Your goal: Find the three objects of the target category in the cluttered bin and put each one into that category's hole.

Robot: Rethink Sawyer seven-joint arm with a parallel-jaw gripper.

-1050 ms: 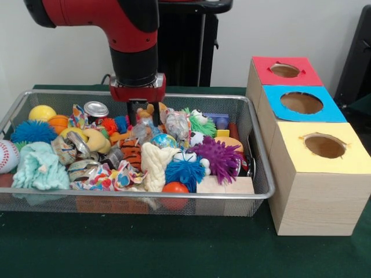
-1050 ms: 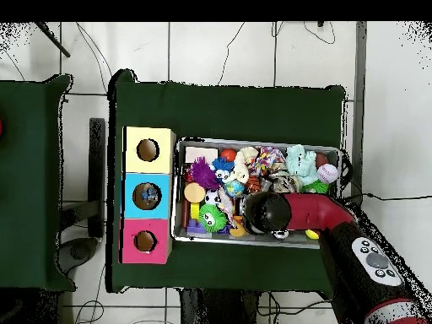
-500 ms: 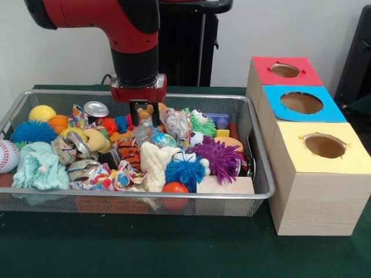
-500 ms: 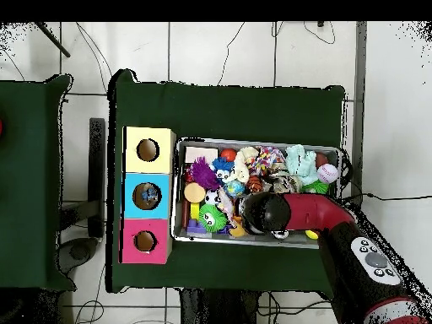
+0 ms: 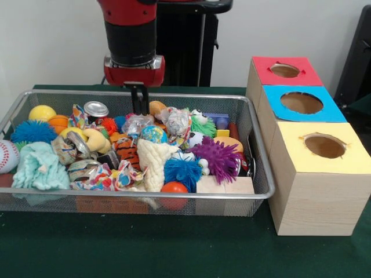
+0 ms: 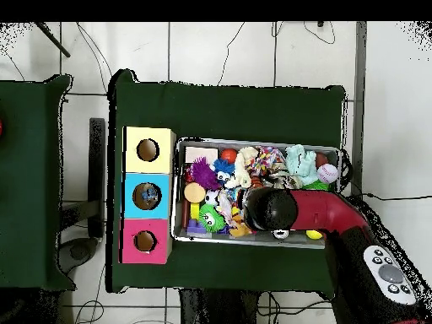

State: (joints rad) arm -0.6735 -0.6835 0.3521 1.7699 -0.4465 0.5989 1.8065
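A wire basket (image 5: 262, 168) holds a heap of toys: a globe ball (image 5: 152, 134), a crumpled clear wrapper (image 5: 137, 123), a cream rope toy (image 5: 152, 163), a purple spiky ball (image 5: 219, 156) and a blue one (image 5: 184, 171). My gripper (image 5: 139, 109) hangs just above the heap at the basket's back, over the wrapper. Its fingers are shut together and nothing shows between them. From above, the arm's wrist (image 6: 268, 209) hides the gripper. Three boxes with round holes stand beside the basket: red (image 5: 285, 70), blue (image 5: 301, 103) and yellow (image 5: 324, 146).
The left half of the basket holds a yellow ball (image 5: 42, 112), a baseball (image 5: 6, 155), a teal plush (image 5: 39, 167), a tin can (image 5: 95, 109) and a blue spiky ball (image 5: 32, 131). A wooden block (image 5: 223, 185) and a red ball (image 5: 174, 187) lie at the front wall.
The gripper has lifted out of the toy heap and its fingers have come together. The globe ball and wrapper have shifted slightly where it was.
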